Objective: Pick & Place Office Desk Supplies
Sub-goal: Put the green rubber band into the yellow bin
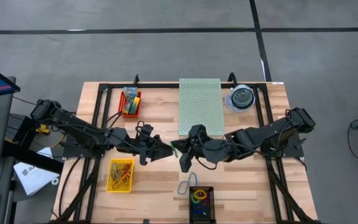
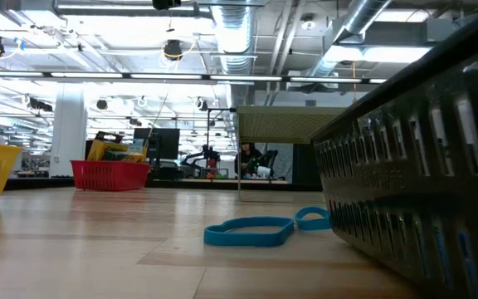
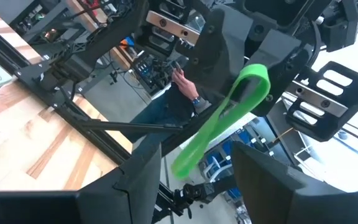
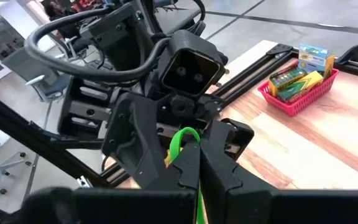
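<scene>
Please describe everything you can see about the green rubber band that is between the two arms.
The green rubber band is a thin, flat, bright green loop that looks like soft rubber. It hangs in the air above the middle of the table, stretched into a long narrow oval. The right gripper is shut on one end of it, where the loop pokes out above the fingers. The left gripper is open and faces the band, with its fingers on either side of the lower end; whether they touch it I cannot tell.
</scene>
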Robot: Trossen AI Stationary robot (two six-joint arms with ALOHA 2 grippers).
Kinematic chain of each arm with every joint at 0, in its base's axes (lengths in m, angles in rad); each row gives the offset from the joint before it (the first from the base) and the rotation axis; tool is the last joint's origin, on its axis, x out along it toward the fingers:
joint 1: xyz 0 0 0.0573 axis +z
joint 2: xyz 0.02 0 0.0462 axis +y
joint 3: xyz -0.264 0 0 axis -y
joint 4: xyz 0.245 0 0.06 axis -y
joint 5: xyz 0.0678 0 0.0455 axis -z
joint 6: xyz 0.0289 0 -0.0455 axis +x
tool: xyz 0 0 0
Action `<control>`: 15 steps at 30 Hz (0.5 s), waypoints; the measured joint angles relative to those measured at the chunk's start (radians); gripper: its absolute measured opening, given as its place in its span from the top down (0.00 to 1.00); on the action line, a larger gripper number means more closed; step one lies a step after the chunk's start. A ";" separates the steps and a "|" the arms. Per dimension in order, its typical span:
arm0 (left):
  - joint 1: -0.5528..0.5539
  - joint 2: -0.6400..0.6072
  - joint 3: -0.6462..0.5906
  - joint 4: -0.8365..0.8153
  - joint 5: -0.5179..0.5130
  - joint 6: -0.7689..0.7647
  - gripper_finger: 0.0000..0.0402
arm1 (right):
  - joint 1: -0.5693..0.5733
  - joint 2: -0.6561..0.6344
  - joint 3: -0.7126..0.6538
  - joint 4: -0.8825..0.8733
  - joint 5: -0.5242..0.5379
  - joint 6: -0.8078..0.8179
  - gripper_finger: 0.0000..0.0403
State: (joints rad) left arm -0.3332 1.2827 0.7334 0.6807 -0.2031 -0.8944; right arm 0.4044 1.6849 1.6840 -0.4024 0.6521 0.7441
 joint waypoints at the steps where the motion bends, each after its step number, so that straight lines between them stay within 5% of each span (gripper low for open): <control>1: 0.002 0.000 0.000 0.000 0.000 0.000 0.52 | -0.004 0.003 0.000 0.008 0.000 0.000 1.00; 9: 0.021 0.000 0.000 0.000 -0.008 0.000 0.53 | -0.038 0.007 -0.018 0.028 -0.031 -0.004 1.00; 15: 0.021 0.000 0.000 -0.005 -0.035 -0.002 0.62 | -0.049 0.006 -0.018 0.035 -0.048 -0.007 1.00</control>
State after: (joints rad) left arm -0.3126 1.2827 0.7334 0.6759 -0.2379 -0.8963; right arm 0.3558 1.6905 1.6665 -0.3674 0.6038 0.7367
